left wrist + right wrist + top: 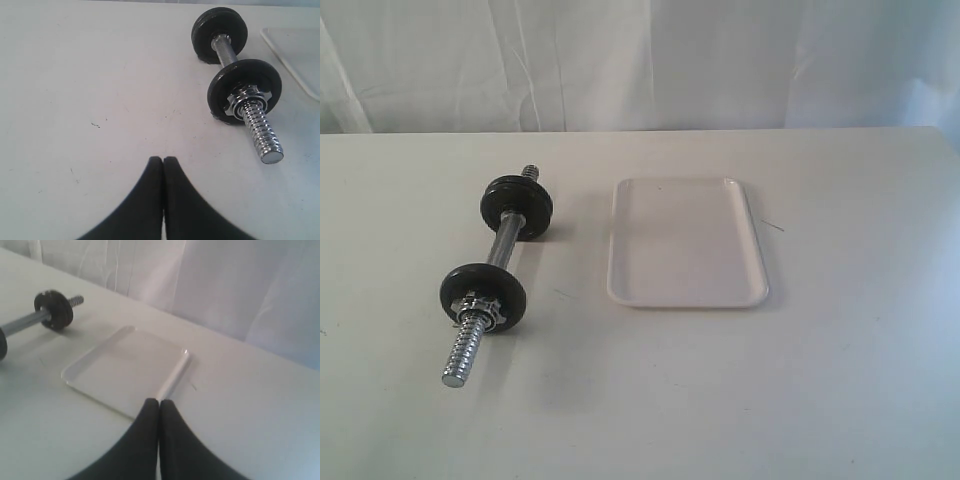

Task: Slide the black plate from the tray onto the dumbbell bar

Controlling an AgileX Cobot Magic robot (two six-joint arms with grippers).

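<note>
On the dumbbell bar (503,250) already: black plate (483,290), lower left of the exterior frame, with the tray (686,243) bare at centre.

Looks dense and rigid, likely heavy for its size, matte and not slippery; best pinched edge-on across the raised rim, leaving the centre hole free. Stands upright behind a silver star nut (480,312), other black discs (517,205) further up the bar. Left fingers (150,190) pressed together, empty, above bare counter (840,380); right fingers (172,430) likewise together, tray ahead of them.
</note>
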